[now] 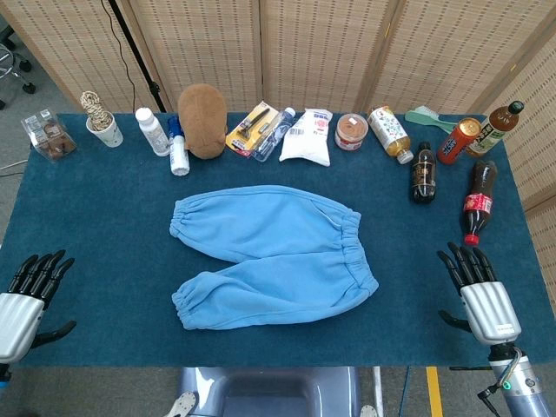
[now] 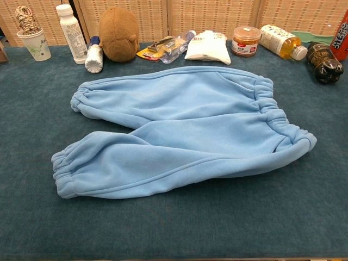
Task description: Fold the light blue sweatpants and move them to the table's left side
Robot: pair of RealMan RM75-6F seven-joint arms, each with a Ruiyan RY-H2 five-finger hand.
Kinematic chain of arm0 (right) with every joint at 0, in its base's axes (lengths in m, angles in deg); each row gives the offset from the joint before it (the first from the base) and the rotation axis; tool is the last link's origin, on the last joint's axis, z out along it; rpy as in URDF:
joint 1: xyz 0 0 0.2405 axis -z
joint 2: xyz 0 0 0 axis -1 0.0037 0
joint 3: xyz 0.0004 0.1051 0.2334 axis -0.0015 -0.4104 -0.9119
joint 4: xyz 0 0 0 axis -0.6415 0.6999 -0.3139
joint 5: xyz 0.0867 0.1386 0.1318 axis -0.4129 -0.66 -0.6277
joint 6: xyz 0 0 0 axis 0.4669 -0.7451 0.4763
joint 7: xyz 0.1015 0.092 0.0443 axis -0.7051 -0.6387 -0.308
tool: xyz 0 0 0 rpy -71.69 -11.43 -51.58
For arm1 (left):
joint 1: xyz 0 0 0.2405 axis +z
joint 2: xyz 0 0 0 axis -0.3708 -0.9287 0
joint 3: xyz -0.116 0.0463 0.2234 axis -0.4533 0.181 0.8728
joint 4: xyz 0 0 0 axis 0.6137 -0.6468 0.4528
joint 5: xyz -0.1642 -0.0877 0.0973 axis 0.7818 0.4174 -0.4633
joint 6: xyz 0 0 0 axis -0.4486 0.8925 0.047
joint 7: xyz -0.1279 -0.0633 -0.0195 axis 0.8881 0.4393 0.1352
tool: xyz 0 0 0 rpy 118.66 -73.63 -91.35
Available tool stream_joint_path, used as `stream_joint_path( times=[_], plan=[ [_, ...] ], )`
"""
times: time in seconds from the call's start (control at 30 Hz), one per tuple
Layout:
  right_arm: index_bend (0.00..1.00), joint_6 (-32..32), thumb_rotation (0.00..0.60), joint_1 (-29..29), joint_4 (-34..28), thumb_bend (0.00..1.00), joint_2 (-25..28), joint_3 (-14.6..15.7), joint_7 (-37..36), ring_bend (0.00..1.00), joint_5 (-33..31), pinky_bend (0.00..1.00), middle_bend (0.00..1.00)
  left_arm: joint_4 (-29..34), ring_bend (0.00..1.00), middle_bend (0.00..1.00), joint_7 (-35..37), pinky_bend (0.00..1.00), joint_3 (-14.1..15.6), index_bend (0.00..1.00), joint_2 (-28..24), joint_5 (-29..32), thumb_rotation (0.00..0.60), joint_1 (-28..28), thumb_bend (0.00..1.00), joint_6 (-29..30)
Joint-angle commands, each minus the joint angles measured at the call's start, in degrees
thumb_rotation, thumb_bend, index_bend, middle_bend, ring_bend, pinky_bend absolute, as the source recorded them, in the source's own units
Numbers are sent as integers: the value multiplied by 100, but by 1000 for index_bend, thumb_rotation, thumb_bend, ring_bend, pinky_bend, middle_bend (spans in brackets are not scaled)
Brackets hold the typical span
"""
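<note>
The light blue sweatpants (image 1: pixel 271 254) lie flat and unfolded in the middle of the table (image 1: pixel 95 226), legs pointing to its left edge. The left hand (image 1: pixel 28 300) and the right hand (image 1: pixel 479 291) hover near the front corners, fingers apart, holding nothing.

Both views are evenly and brightly lit from overhead, with soft, short shadows under the sweatpants (image 1: pixel 269 254) and beneath the bottles at the upper right of the head view. Small glints show on the cola bottle (image 1: pixel 479 202) and on the pale backs of the hands at the lower corners. Focus is sharp across the blue surface (image 1: pixel 104 226); the chest view stretches things near its lower edge, and no motion blur appears.
</note>
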Motion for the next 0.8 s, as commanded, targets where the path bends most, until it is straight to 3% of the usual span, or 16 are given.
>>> stream_joint_path(
  times=[0.03, 0.47, 0.8],
  plan=[
    [0, 6, 600, 15, 9, 0, -28, -4, 59, 0, 13, 0, 0, 5, 0, 0, -8, 0, -15, 0, 0, 44, 600, -7, 0, -59],
    [0, -29, 600, -31, 102, 0, -216, 132, -352, 0, 518, 0, 0, -4, 0, 0, 88, 0, -22, 0, -39, -71, 600, 62, 0, 45],
    [0, 695, 600, -372, 165, 0, -441, 485, -199, 0, 1033, 16, 0, -5, 0, 0, 181, 0, -57, 0, -55, -16, 600, 36, 0, -64]
  ],
)
